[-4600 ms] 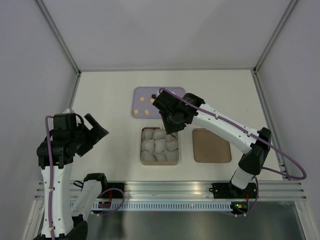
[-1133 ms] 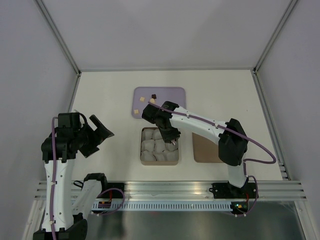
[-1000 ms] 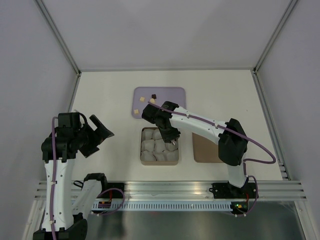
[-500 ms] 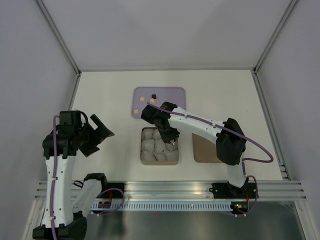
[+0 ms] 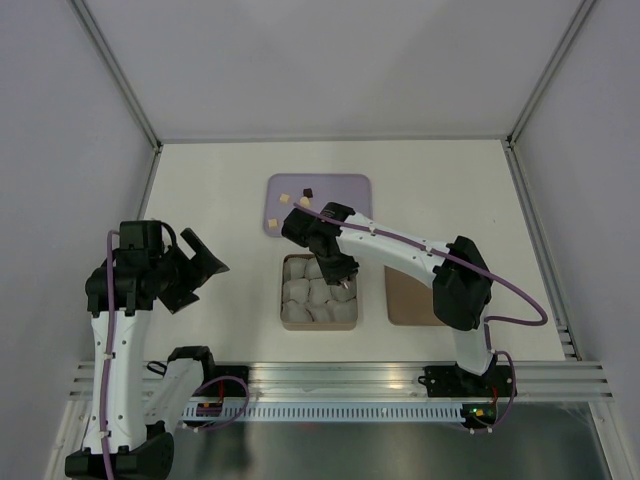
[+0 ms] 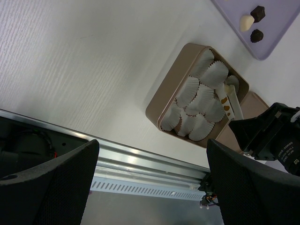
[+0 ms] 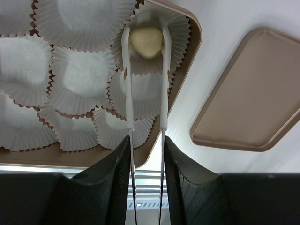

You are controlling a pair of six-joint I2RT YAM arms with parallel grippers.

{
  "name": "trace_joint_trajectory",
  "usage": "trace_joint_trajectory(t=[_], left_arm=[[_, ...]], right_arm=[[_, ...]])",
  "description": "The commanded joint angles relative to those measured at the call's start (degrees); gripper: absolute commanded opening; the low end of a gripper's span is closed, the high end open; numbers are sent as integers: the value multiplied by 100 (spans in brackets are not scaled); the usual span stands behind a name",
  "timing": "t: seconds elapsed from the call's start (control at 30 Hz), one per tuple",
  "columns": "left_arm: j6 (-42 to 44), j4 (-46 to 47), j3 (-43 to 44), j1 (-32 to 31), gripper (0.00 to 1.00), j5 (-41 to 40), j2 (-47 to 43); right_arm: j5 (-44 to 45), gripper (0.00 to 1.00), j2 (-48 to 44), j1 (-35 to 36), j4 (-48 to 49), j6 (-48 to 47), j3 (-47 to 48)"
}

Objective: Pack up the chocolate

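Right fingers lowered into box | pale chocolate gripped in corner cup

A robotics lab cell: white table boxed by plain grey walls, metal corner posts, aluminium mounting rail

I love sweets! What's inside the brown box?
White paper cups, one pale chocolate in a corner cup, pinched by the right gripper. The box floor underneath is hidden.
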Motion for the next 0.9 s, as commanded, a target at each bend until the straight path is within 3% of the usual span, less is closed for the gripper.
trace_joint_trajectory(t=[0.0, 0.27, 0.87], left_arm=[[123, 29, 122, 33, 100, 43, 2], [123, 29, 148, 25, 100, 26, 19], [114, 3, 157, 33, 100, 35, -16]], right_arm=[[157, 37, -10, 40, -110, 54, 302], [157, 41, -45, 31, -128, 54, 302], [201, 38, -431, 40, -374, 195, 530]])
